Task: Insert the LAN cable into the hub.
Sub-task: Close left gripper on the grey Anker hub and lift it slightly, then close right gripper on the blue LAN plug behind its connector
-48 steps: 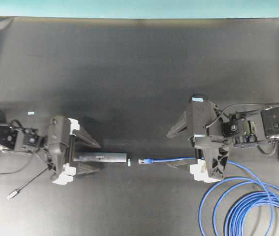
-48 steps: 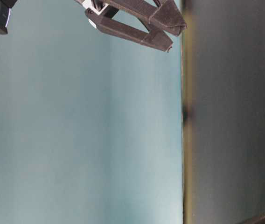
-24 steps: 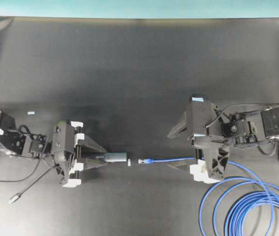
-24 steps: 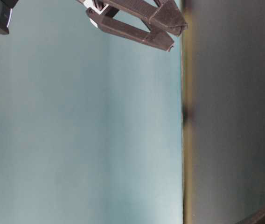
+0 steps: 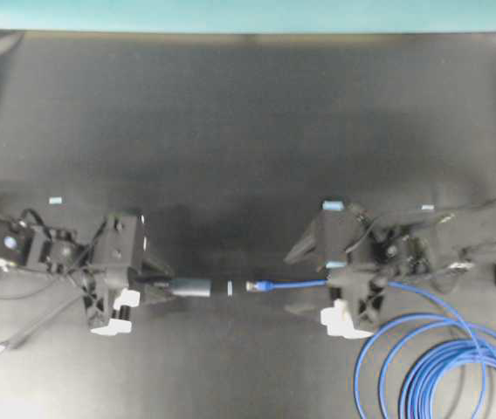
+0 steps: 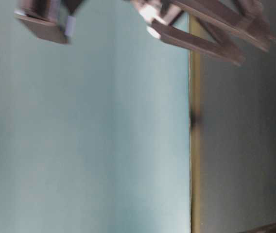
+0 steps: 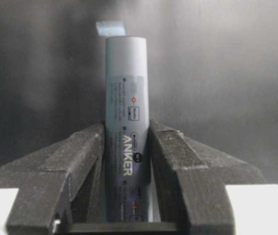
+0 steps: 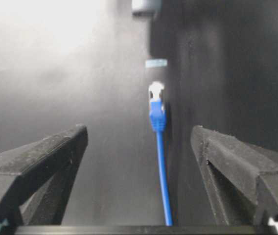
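- We see the left gripper [image 7: 127,161] clenched on the hub [image 7: 126,122]; in the left wrist view both fingers [image 7: 82,156] press the sides of the grey bar, which sticks out ahead of them, its printed face toward the camera
- In the overhead view the hub [image 5: 197,286] lies level above the black table [image 5: 230,131], its free end pointing toward the right arm; the left gripper [image 5: 156,286] holds its other end
- We find the LAN cable [image 5: 296,284] stretched along the table in line with the hub; its plug [image 5: 255,285] sits just beside the hub's free end, apart from it, with a small pale tag [image 5: 230,287] between the two
- The right gripper [image 8: 139,147] is released; its jaws stand wide on either side of the blue cable [image 8: 161,166] without touching it, the plug [image 8: 156,91] ahead of them on the table
- The rest of the cable winds in loops [image 5: 444,375] at the table's lower right; a thin grey cord [image 5: 30,327] trails away on the left
- The table-level view shows only blurred dark fingers [image 6: 201,43] against a teal wall [image 6: 104,145]; we cannot tell more from it
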`<state>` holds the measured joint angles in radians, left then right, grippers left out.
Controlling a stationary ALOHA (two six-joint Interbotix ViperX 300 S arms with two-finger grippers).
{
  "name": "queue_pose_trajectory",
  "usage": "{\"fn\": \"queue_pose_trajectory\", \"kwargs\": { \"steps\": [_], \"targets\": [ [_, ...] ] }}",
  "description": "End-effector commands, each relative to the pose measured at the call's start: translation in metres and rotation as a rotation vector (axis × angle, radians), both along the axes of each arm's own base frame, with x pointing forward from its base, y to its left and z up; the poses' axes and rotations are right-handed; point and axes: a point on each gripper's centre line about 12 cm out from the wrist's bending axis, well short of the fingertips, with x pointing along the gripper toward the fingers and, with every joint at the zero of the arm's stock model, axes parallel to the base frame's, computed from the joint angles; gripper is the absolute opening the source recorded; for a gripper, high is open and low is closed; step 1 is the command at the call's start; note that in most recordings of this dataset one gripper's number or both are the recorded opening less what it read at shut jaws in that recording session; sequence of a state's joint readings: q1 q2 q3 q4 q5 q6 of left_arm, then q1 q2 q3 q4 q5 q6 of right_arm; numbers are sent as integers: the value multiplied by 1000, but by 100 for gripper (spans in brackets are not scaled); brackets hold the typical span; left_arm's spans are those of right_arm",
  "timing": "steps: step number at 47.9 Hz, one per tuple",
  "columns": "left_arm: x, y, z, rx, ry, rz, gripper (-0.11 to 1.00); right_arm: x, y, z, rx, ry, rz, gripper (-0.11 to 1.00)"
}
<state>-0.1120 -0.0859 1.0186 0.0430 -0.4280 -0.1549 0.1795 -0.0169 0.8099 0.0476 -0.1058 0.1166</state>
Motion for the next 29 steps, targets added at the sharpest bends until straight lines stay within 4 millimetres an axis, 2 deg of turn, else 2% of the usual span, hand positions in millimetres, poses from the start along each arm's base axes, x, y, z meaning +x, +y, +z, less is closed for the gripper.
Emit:
{"fn": "queue_pose_trajectory", "kwargs": {
  "steps": [1, 17, 29],
  "targets": [
    [5, 0, 20, -1, -28, 1, 28, 6, -1, -11, -4, -22, -3, 82],
    [11, 0, 33, -1, -1, 8, 28, 14, -2, -56, -16, 18, -8, 82],
    [11, -1, 33, -4, -1, 8, 28, 17, -4, -67, -16, 25, -17, 78]
  ]
}}
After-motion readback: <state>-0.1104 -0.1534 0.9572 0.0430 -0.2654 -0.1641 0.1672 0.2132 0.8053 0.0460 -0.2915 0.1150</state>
